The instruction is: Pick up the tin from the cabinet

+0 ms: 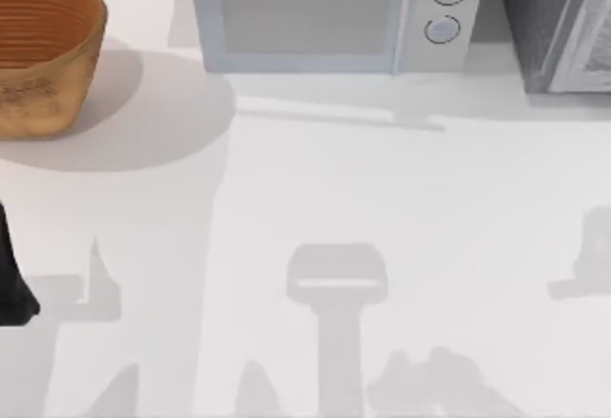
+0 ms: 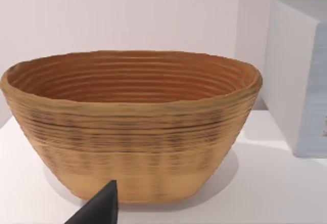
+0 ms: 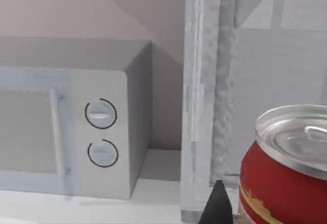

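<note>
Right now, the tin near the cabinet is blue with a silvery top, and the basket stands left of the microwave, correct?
Not quite: the tin is red, not blue, as the right wrist view shows. Its top is silvery, and the basket does stand left of the microwave.

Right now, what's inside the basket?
The basket shows bare woven inner walls. Its bottom is hidden by the near rim, so anything lying there cannot be seen.

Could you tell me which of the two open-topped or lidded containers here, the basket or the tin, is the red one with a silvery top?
The tin, close to the right gripper by the cabinet; the basket is woven brown and open.
</note>
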You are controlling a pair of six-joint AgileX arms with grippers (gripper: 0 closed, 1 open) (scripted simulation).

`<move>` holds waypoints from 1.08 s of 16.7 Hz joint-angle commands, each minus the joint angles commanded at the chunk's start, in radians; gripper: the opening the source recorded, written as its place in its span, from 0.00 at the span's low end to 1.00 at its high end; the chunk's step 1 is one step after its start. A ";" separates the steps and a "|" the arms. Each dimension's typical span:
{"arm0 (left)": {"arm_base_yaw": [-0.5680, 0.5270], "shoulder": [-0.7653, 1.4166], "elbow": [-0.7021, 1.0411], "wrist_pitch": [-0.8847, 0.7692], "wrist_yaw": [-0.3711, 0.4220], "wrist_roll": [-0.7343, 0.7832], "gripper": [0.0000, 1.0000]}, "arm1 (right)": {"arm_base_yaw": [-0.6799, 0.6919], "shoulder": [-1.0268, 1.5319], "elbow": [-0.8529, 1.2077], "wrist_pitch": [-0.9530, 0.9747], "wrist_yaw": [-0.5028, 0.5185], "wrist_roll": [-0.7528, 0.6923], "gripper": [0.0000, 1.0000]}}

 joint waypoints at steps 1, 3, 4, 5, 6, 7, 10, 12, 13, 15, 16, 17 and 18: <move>0.000 0.000 0.000 0.000 0.000 0.000 1.00 | -0.010 0.082 0.026 0.065 -0.039 0.001 0.00; 0.000 0.000 0.000 0.000 0.000 0.000 1.00 | -0.032 0.270 0.082 0.209 -0.124 0.003 0.00; 0.000 0.000 0.000 0.000 0.000 0.000 1.00 | -0.043 0.373 0.111 0.285 -0.169 0.005 0.00; 0.000 0.000 0.000 0.000 0.000 0.000 1.00 | -0.056 0.482 0.141 0.364 -0.216 0.006 0.00; 0.000 0.000 0.000 0.000 0.000 0.000 1.00 | -0.068 0.595 0.171 0.444 -0.264 0.008 0.00; 0.000 0.000 0.000 0.000 0.000 0.000 1.00 | -0.081 0.711 0.201 0.524 -0.313 0.009 0.00; 0.000 0.000 0.000 0.000 0.000 0.000 1.00 | -0.120 1.064 0.290 0.763 -0.458 0.014 0.00; 0.000 0.000 0.000 0.000 0.000 0.000 1.00 | -0.144 1.291 0.347 0.914 -0.550 0.017 0.00; 0.000 0.000 0.000 0.000 0.000 0.000 1.00 | -0.156 1.398 0.373 0.986 -0.593 0.019 0.00; 0.000 0.000 0.000 0.000 0.000 0.000 1.00 | -0.177 1.594 0.423 1.119 -0.673 0.021 0.00; 0.000 0.000 0.000 0.000 0.000 0.000 1.00 | -0.186 1.680 0.446 1.178 -0.708 0.022 0.00; 0.000 0.000 0.000 0.000 0.000 0.000 1.00 | -0.194 1.757 0.467 1.232 -0.741 0.023 0.00; 0.000 0.000 0.000 0.000 0.000 0.000 1.00 | -0.202 1.824 0.486 1.280 -0.769 0.023 0.00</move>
